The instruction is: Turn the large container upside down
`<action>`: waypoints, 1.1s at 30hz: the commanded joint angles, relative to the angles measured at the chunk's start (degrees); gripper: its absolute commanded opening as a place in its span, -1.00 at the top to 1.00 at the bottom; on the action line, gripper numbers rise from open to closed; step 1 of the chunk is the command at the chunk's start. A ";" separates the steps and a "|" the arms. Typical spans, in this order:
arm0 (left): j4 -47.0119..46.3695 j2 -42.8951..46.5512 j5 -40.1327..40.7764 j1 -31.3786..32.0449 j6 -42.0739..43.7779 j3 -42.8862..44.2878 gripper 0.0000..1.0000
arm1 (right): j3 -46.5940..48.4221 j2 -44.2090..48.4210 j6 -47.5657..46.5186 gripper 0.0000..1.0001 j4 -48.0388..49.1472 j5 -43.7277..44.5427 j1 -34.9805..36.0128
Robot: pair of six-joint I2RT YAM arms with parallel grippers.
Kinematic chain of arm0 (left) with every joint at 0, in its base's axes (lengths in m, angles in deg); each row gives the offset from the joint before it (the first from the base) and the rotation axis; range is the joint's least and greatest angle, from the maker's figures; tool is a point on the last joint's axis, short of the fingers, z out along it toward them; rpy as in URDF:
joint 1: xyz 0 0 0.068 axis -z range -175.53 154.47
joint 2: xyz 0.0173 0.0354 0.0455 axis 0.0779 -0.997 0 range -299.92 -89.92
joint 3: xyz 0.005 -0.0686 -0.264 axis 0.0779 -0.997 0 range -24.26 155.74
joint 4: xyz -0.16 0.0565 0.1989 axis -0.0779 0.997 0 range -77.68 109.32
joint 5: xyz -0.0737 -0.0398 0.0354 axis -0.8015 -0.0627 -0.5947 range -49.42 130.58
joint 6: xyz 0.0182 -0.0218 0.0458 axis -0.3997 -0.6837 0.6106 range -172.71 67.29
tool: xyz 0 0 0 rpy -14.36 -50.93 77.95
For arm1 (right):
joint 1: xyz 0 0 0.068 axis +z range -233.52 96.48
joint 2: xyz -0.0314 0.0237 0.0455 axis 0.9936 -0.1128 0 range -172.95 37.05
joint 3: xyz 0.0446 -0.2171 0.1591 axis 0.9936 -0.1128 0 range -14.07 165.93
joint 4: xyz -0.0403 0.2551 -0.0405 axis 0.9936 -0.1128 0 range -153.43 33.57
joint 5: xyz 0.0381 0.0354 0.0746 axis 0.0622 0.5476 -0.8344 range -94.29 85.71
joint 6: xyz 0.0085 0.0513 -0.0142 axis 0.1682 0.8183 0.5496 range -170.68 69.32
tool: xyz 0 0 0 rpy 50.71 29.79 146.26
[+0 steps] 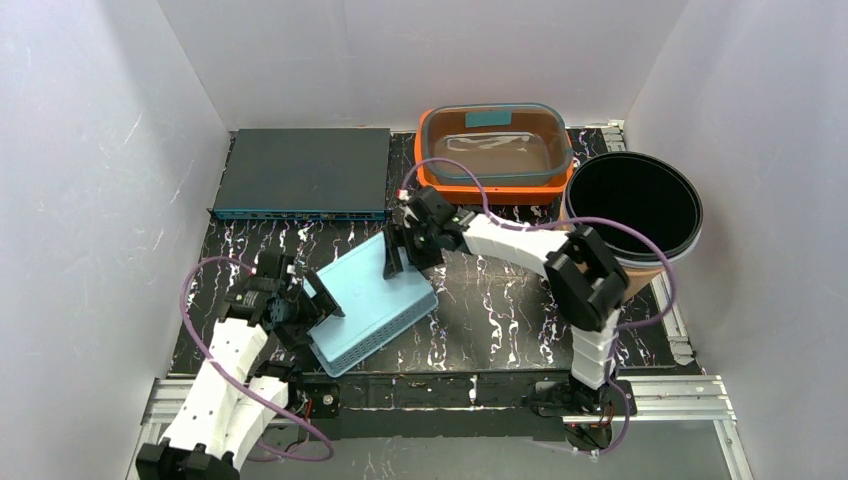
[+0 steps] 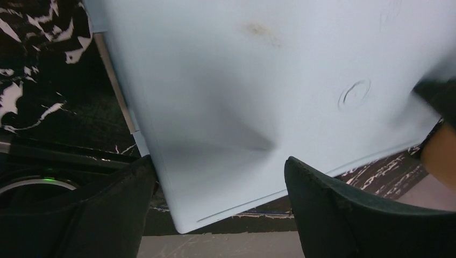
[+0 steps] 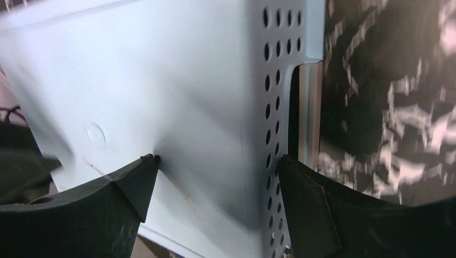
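Observation:
The large container [image 1: 375, 300] is a light blue basket with perforated sides. It lies on the black marbled table with its flat bottom facing up, slightly tilted. My left gripper [image 1: 312, 305] is open at its near-left corner; in the left wrist view the fingers [image 2: 333, 209] stand wide apart with the container's corner [image 2: 242, 80] between them. My right gripper [image 1: 398, 255] is open at its far corner. In the right wrist view one fingertip [image 3: 145, 166] touches the flat bottom [image 3: 177, 80] and the other sits by the perforated side.
A clear tub with an orange rim [image 1: 495, 150] stands at the back. A flat dark box [image 1: 300, 170] lies at the back left. A round black bin [image 1: 632, 205] stands at the right. White walls close in the table.

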 commanded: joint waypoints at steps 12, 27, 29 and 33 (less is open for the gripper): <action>9.05 12.62 -4.71 0.60 -4.27 1.93 -0.68 | 37.77 -17.60 -19.03 -0.93 -20.62 16.24 4.12; 7.54 10.01 2.56 0.65 4.27 14.55 -0.78 | -13.34 17.96 10.05 -0.97 9.32 17.72 3.06; 7.14 7.28 4.83 0.65 5.76 18.36 -0.80 | -17.15 17.93 13.43 -0.96 16.56 10.84 3.05; 5.51 3.50 5.72 0.65 7.41 23.96 -0.82 | -12.02 11.00 13.14 -0.97 18.99 1.98 3.27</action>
